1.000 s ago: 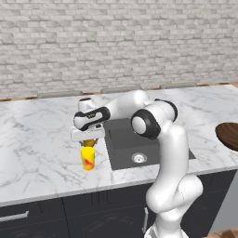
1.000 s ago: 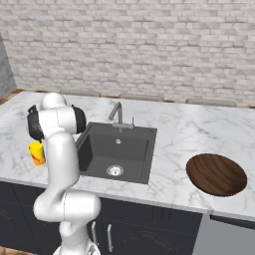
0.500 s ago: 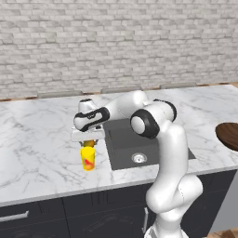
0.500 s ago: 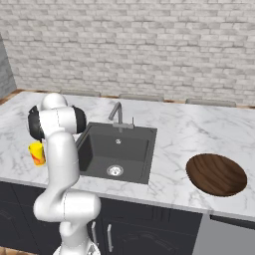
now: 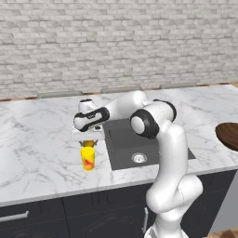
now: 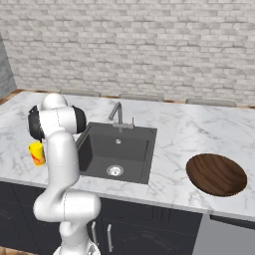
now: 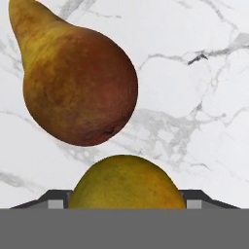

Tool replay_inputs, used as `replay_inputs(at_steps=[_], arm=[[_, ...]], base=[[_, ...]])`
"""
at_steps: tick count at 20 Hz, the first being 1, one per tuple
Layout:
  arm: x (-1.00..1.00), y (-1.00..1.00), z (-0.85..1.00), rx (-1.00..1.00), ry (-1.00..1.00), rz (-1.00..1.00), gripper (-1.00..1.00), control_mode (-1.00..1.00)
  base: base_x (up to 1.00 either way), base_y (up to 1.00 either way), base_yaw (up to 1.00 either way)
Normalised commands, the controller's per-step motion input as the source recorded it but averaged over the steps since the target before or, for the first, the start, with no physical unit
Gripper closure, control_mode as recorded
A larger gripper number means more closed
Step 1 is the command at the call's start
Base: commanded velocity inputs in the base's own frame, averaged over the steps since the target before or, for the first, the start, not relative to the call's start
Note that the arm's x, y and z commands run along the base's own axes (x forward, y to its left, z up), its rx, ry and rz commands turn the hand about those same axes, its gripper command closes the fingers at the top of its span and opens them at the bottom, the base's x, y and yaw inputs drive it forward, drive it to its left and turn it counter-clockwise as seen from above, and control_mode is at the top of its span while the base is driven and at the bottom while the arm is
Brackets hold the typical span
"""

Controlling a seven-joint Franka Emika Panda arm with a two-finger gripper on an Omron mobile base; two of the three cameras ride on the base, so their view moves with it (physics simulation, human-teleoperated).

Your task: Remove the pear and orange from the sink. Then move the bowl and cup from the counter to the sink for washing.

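The arm (image 5: 160,139) has barely moved; the jaws grip the orange (image 7: 125,182) between them, the pear (image 7: 75,80) just beyond

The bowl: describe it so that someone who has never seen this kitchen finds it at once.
Start at the white marble counter and its dark grey sink. On the counter to the sink's right, near the front edge, lies the wide, shallow, dark brown wooden bowl. The small yellow cup stands on the sink's other side.
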Motion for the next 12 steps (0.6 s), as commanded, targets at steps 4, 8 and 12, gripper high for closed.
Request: replay_inputs(at_steps=[4, 8, 12], arm=[[0.00, 0.01, -0.10, 0.00, 0.00, -0.07, 1.00, -1.00], [0.00, 0.01, -0.09, 0.00, 0.00, -0.07, -1.00, -1.00], [0.00, 0.00, -0.08, 0.00, 0.00, -0.06, -1.00, -1.00]], base=[[0.00, 0.00, 0.00], [0.00, 0.00, 0.00], [0.00, 0.00, 0.00]])
